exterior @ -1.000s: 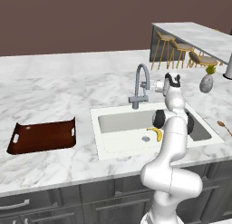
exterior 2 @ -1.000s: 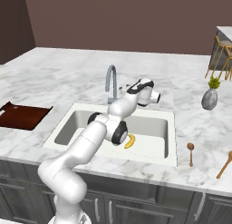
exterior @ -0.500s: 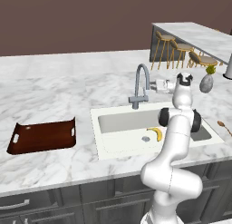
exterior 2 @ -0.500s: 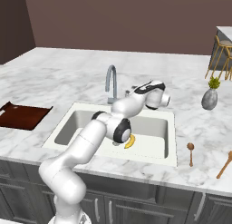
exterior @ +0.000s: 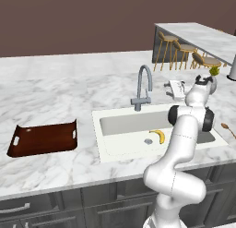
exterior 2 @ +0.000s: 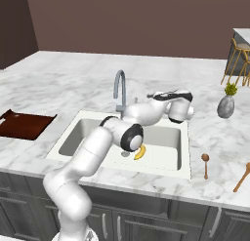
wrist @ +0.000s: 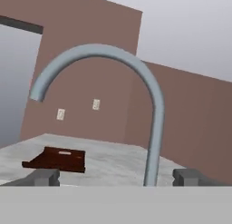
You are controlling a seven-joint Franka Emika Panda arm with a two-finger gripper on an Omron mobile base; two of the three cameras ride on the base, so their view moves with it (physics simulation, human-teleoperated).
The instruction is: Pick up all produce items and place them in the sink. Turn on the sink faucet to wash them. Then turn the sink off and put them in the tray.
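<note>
The yellow banana lies on the floor of the white sink, just right of the drain. Behind the basin rises the grey gooseneck sink faucet. My gripper hovers at spout height to the faucet's right and points at it. It is open, with nothing between its fingertips, and stands apart from the tap. The dark reddish-brown tray sits on the marble left of the sink with nothing in it.
A grey pineapple with a green crown stands on the counter to the right. Two wooden spoons lie near the front right edge. Bar stools line a far counter.
My hand has drifted to the right, away from the faucet, with the jaws staying open. Banana, tray and faucet have not moved.
</note>
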